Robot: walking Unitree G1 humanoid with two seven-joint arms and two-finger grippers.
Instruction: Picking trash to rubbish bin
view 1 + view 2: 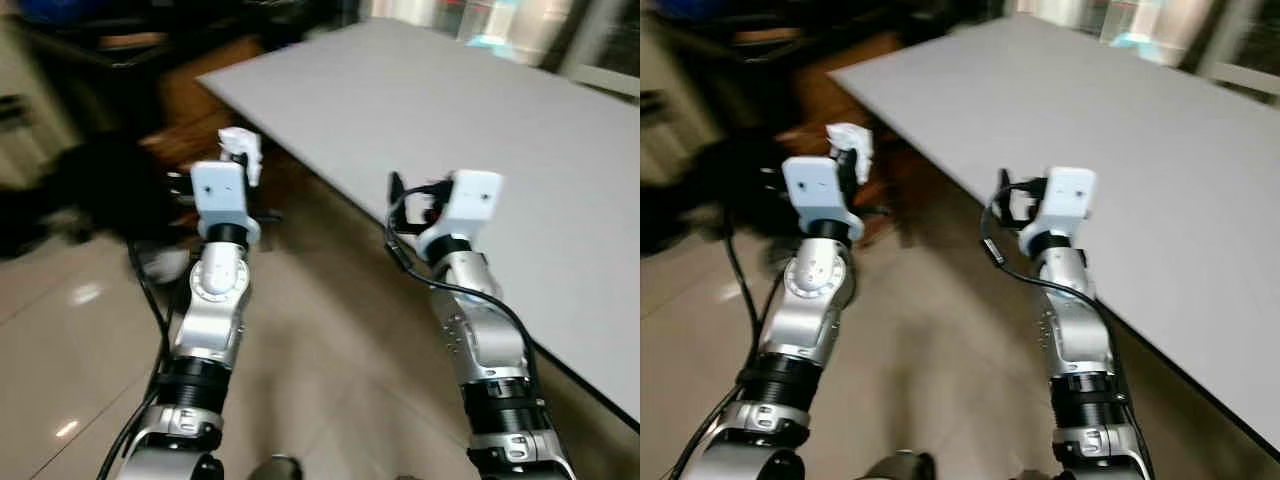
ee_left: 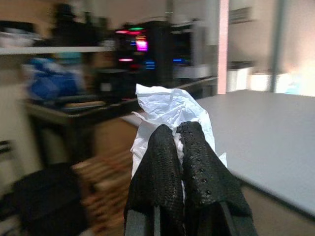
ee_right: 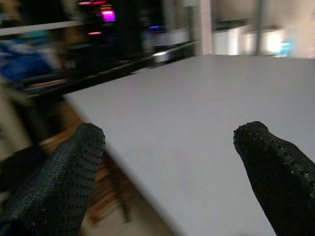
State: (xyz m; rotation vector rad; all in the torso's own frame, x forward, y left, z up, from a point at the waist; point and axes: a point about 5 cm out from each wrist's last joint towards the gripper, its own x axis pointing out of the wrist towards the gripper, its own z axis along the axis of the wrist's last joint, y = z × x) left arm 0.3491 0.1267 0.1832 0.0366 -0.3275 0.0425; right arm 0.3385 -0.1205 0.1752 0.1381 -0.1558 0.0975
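One crumpled white tissue point(image 2: 170, 110) sits pinched in the left claw point(image 2: 181, 132).

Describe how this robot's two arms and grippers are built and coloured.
Both arms are silver metal segments with black ribbed joint rings, each topped by a white boxy wrist housing. A black cable loops beside the right arm; another runs along the left arm. The fingers are long, black, and dotted with a fine perforated texture.
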